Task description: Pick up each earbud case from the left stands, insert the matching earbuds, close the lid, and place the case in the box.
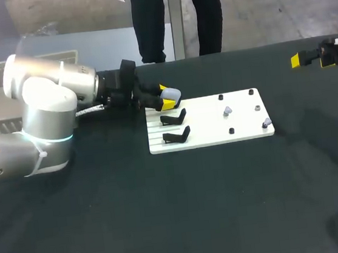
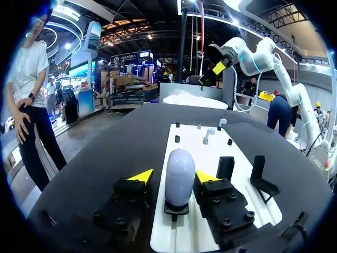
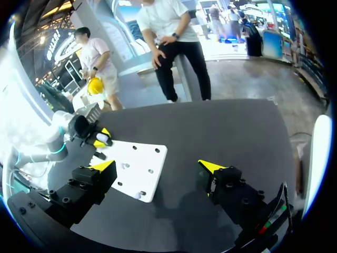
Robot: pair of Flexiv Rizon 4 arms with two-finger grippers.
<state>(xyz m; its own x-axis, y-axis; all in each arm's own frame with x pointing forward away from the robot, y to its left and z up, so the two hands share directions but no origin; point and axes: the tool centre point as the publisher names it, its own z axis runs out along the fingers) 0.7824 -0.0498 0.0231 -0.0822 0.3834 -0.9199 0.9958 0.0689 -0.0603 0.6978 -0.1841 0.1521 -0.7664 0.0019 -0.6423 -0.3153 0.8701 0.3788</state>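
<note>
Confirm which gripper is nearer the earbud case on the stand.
Left. The left gripper straddles the earbud case, open fingers on either side of it, on the white board. The right gripper hangs open far off, over the table's right side.

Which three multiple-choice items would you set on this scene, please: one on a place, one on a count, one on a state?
1. Where is the earbud case?
A. lying on the table
B. on its stand, between the left gripper's fingers
C. in a person's hand

2. How many black stands on the white board are empty?
A. none
B. four
C. two

3. What state is the right gripper in?
A. open, holding nothing
B. shut on the case
C. shut on an earbud

Answers:
1 B: the left wrist view shows the case upright on its stand with a yellow tip at each side.
2 C: the head view shows two empty stands beside the occupied one.
3 A: the right gripper's fingers stand apart with nothing between them.
</note>
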